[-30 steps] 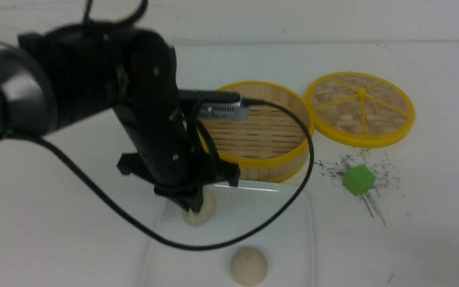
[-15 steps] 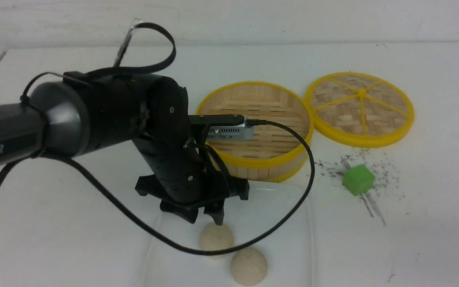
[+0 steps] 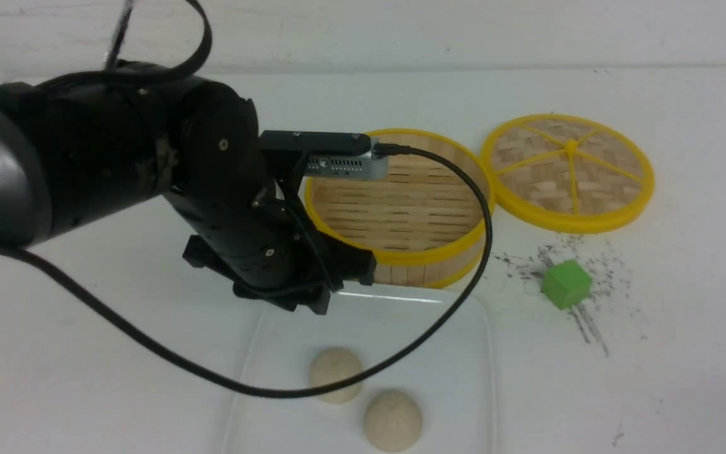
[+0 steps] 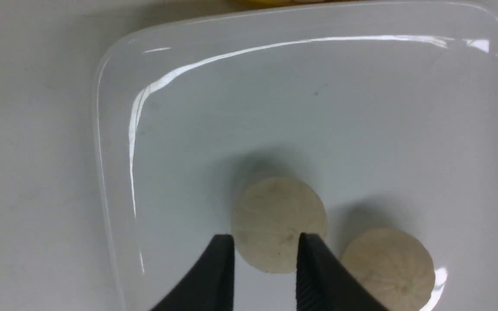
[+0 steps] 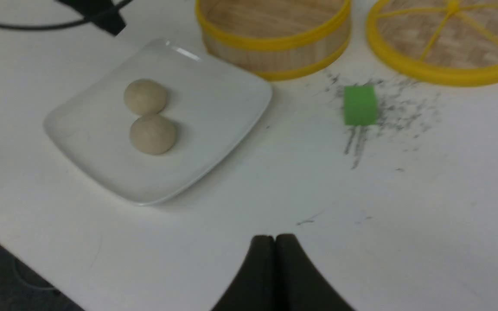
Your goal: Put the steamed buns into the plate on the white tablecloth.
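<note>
Two cream steamed buns [image 3: 336, 375] [image 3: 393, 420] lie side by side on the white plate [image 3: 413, 315], which rests on the white tablecloth [image 3: 653, 353]. My left gripper [image 3: 312, 304] hangs above the plate's far left part, open and empty. In the left wrist view its gripper [image 4: 265, 242] hovers over one bun [image 4: 275, 203], apart from it, with the other bun [image 4: 394, 263] beside it on the plate [image 4: 318, 108]. My right gripper [image 5: 274, 238] is shut and empty over bare cloth, well short of the plate [image 5: 218, 108] and buns [image 5: 145, 96] [image 5: 152, 134].
An empty yellow-rimmed bamboo steamer [image 3: 401, 202] stands just behind the plate, its lid [image 3: 568, 170] flat to the right. A green cube [image 3: 566, 285] sits among dark specks right of the plate. The left arm's cable [image 3: 451, 302] loops over the plate. The table edge [image 5: 11, 255] is near.
My left gripper let go of a bun onto the plate, then rose and drew back toward the far left. The bun now lies next to the other one.
</note>
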